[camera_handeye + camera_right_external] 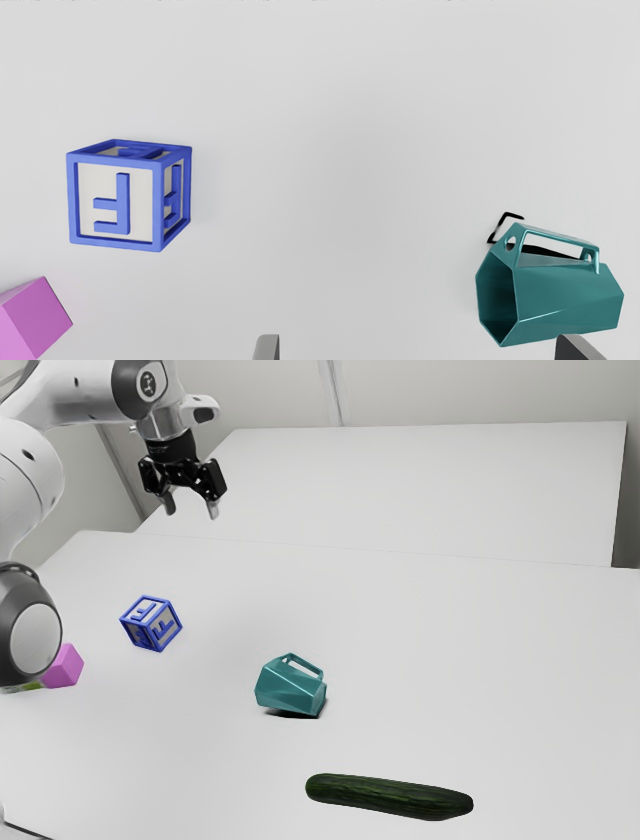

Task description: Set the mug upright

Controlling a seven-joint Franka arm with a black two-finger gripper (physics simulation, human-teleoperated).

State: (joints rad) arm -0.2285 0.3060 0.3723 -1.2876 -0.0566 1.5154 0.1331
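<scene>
The mug point(290, 687) lies on its side on the worktop point(480, 650), well in from the far edge, between the blue-framed letter block point(151, 624) and the cucumber point(389, 797). Our end effector point(191, 510) hangs high above, empty, its two fingers standing wide apart. From it the mug lies lower down, over toward the exterior view's right and nearer that view's camera. In the wrist view it sits off to one finger's side, not centred in the gap.

The mug's long axis runs roughly along the line that joins our fingertips; its open mouth faces the letter block's side and its base points away from it. The handle stands out on the side toward the worktop's far edge. We judge that coming down as we are would set the fingers along the body's length, so to pinch across it we would shift over the mug and turn the hand about a quarter. Lifting would then have to swing the mouth up and the base down.
</scene>
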